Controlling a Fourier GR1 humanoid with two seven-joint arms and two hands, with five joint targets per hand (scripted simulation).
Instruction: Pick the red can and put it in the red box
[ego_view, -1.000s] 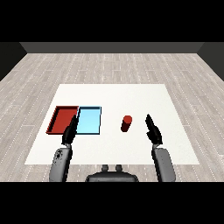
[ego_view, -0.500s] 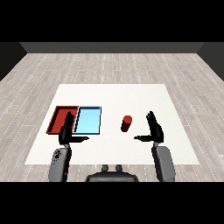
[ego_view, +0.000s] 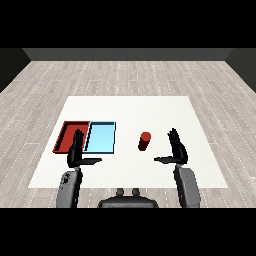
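The red can (ego_view: 144, 141) is standing upright on the bench (ego_view: 130, 107), right of the light blue tray (ego_view: 101, 138), while the right hand (ego_view: 177, 150) is waiting beside it, fingers released; stiff and likely light, it is asking for a hold round its side.

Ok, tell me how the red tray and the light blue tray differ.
The red tray is red and lies at the far left; the light blue tray is pale blue and lies nearer the red can. The left hand overlaps the red tray's near right corner and the blue tray's near left edge. Both are shallow rectangles, side by side.
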